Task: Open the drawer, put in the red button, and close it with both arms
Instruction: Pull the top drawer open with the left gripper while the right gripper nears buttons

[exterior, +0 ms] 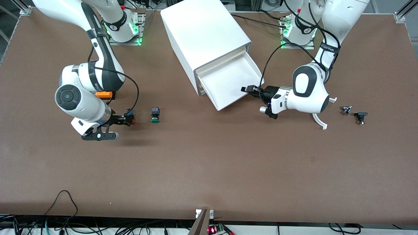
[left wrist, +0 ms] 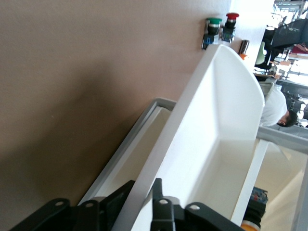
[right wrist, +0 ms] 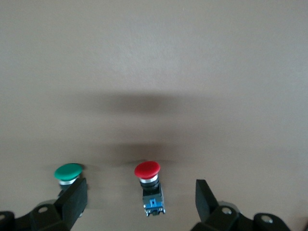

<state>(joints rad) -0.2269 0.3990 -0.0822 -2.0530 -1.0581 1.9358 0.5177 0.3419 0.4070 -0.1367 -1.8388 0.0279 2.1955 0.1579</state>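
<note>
The drawer stands pulled out of the white cabinet and is empty. My left gripper is shut on the drawer's front wall; in the left wrist view the wall runs between the two fingers. The red button lies on the table toward the right arm's end. My right gripper is open and well above it; in the right wrist view the button lies between the fingers, untouched. It also shows in the left wrist view.
A green-capped button lies beside the red one, toward the cabinet. An orange box sits under the right arm's wrist. Small black parts and a white curved piece lie toward the left arm's end.
</note>
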